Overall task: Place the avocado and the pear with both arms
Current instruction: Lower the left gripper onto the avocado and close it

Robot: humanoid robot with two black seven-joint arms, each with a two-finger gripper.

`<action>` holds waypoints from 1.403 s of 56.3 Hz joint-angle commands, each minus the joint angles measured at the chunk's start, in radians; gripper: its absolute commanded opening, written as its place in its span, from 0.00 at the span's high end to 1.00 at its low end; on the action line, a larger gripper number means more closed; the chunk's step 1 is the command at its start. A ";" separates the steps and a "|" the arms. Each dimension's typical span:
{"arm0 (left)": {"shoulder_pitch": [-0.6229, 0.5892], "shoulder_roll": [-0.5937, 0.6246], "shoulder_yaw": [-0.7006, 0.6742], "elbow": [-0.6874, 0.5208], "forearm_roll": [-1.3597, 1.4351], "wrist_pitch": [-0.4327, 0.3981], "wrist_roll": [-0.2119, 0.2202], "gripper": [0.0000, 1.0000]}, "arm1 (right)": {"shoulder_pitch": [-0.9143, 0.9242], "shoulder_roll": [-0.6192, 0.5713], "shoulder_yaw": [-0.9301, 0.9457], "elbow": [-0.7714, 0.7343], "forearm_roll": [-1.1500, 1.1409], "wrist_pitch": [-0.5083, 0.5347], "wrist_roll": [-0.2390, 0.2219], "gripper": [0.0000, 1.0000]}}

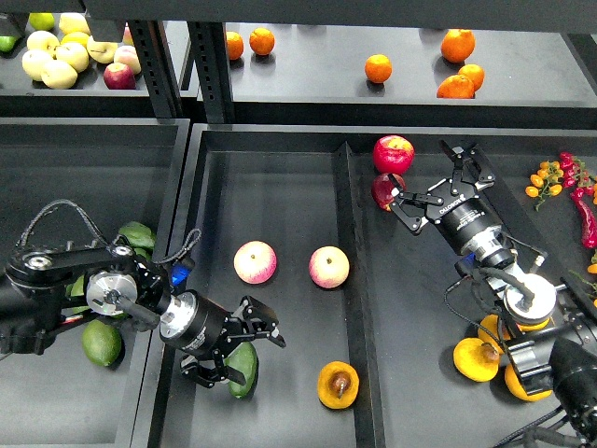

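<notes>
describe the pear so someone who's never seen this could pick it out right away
Look in the long black tray in the middle, the one with two pink-yellow apples side by side. Nearer the front edge, below the right apple, lies the pear, just right of the left claw and the avocado under it. It is the only orange-yellow fruit in that tray, with a dark brown dimple at its centre.

avocado (244, 360) partly behind left claw (244, 347), peppers (586, 207) cut off at rt edge

One head view looks steeply down, fairly close, over dark trays (280, 149) and shelf.
</notes>
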State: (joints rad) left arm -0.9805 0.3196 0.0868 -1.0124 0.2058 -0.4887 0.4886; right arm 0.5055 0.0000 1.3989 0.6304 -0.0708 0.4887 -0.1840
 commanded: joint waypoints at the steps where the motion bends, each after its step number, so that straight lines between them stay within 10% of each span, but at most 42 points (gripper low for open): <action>1: 0.016 -0.033 0.001 0.077 0.090 0.000 0.000 0.09 | -0.002 0.000 0.002 0.000 0.000 0.000 0.000 0.00; 70: 0.108 -0.198 -0.006 0.351 0.215 0.000 0.000 0.09 | -0.016 0.000 0.002 0.003 0.000 0.000 0.000 0.00; 79: 0.108 -0.212 -0.015 0.370 0.215 0.000 0.000 0.21 | -0.016 0.000 0.002 0.005 0.000 0.000 0.000 0.00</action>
State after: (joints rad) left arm -0.8738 0.1160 0.0795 -0.6562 0.4204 -0.4887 0.4887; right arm 0.4893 0.0000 1.4006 0.6339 -0.0706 0.4887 -0.1841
